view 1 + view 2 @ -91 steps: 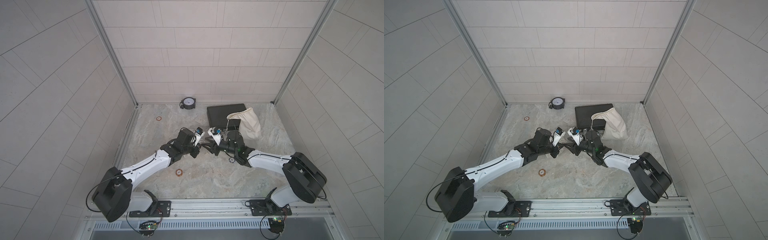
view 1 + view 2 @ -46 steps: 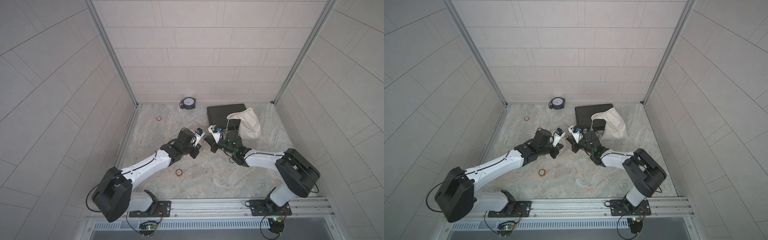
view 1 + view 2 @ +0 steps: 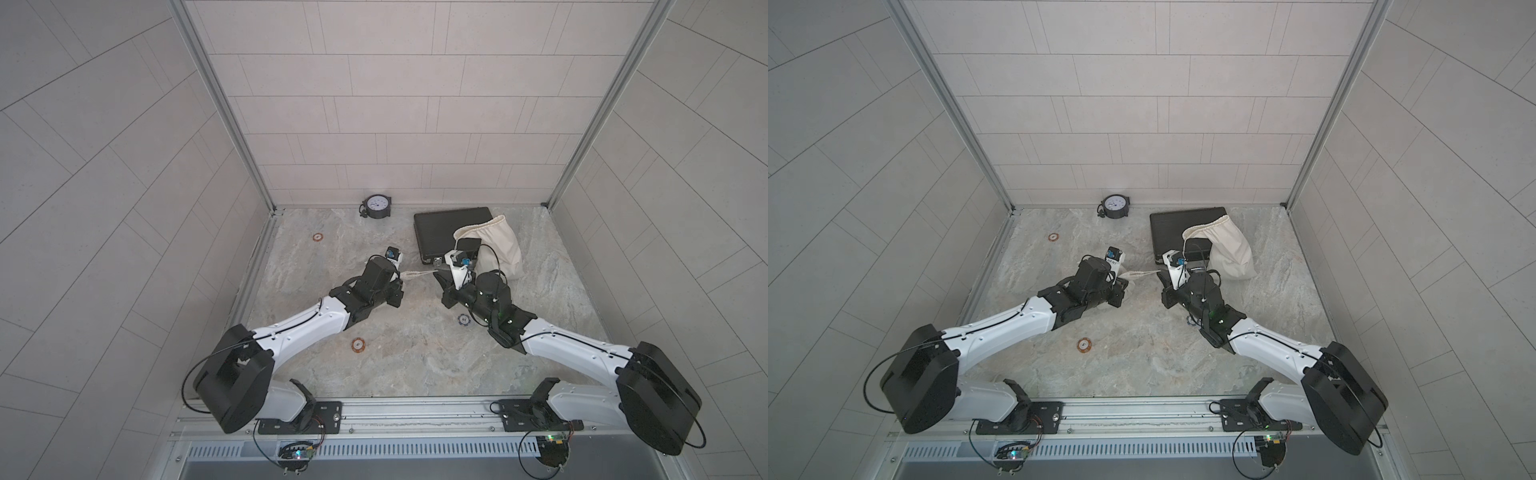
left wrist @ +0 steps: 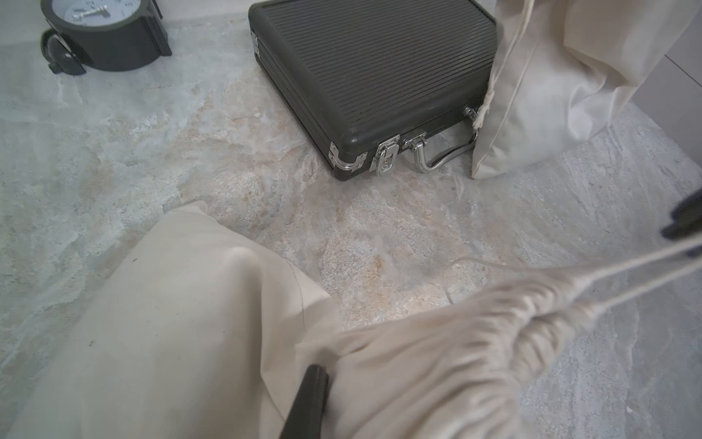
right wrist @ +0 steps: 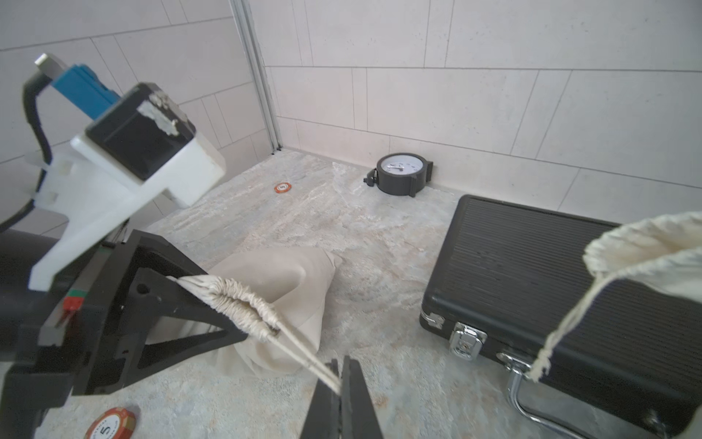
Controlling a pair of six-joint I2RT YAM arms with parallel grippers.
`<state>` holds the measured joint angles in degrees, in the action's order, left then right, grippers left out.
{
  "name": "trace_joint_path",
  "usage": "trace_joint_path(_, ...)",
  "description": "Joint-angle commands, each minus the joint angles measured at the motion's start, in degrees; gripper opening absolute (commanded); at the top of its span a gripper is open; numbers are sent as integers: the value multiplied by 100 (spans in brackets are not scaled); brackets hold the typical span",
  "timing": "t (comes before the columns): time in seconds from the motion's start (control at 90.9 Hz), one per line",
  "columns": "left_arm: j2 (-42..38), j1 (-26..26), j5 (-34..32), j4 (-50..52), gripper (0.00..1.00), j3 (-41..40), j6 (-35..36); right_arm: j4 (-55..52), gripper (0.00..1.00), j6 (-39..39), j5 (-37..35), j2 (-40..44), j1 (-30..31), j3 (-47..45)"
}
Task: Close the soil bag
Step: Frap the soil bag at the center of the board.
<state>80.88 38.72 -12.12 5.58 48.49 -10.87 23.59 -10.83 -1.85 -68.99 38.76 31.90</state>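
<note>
Tabletop (image 3: 415,365): right hand (image 5: 340,366) now clamps taut drawstring (image 5: 304,353); left hand (image 5: 231,308) pinches soil bag (image 5: 288,281).

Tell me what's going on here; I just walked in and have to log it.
Two robot arms are working on the small cream soil bag. The left gripper pinches its gathered neck; the right gripper is shut on the drawstring, pulled taut between them. The mouth looks bunched nearly closed.

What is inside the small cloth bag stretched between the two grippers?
Nothing inside shows: the soil bag has its mouth gathered tight. The left gripper pinches the puckered neck; the right gripper is shut on the drawstring. Fabric covers the contents.
</note>
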Motion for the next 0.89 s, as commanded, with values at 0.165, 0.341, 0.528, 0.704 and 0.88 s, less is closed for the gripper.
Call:
trace_joint_path(0.165,-65,-671,-531,632,19,-518,-297,-201,0,-137,-420,293,-520,141)
trace_joint_path(0.341,-560,-238,406,21,39,-573,467,-69,0,192,535,-152,-233,357)
trace_joint_path(0.528,-867,318,1045,-347,54,-306,1002,-166,0,228,540,-9,-81,361)
trace_joint_path(0.704,-547,504,1531,-323,48,347,1179,-306,0,263,578,381,-71,350)
trace_joint_path(0.88,-179,531,1574,-159,39,860,1215,-284,0,266,461,910,-71,95)
